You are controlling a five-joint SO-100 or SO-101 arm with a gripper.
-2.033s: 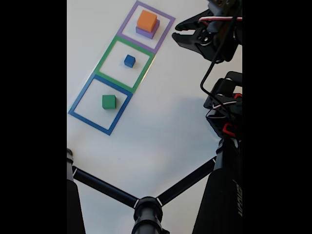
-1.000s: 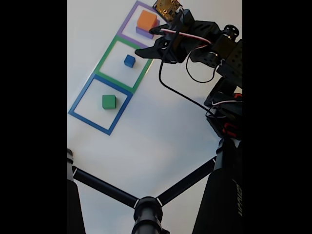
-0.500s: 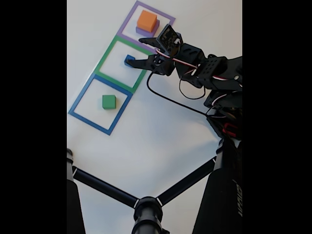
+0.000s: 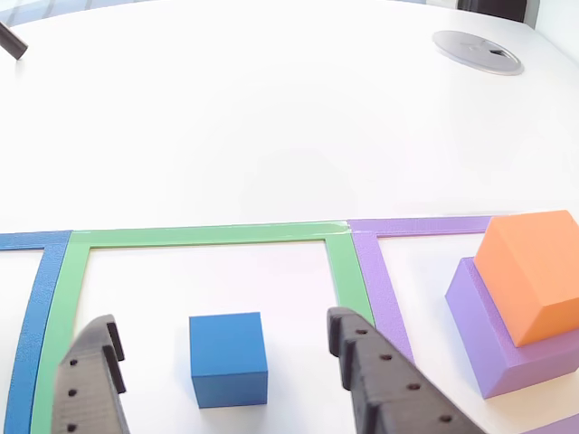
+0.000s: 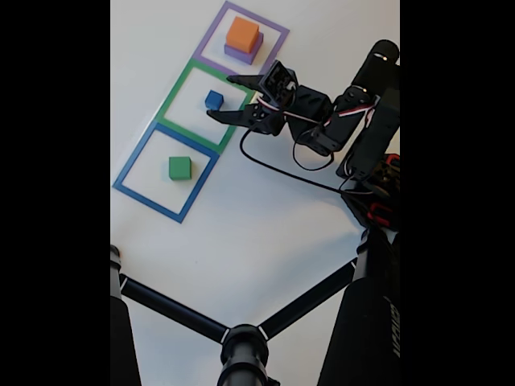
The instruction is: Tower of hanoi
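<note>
The little blue cube (image 4: pixel 229 358) sits flat inside the green square (image 4: pixel 204 236), no side longer. The gripper (image 5: pixel 219 98) is spread wide, the cube between its jaws, not touching.

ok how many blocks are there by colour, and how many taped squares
orange block: 1
purple block: 1
blue block: 1
green block: 1
blocks total: 4
taped squares: 3, purple square, green square, blue square
total: 7
</note>
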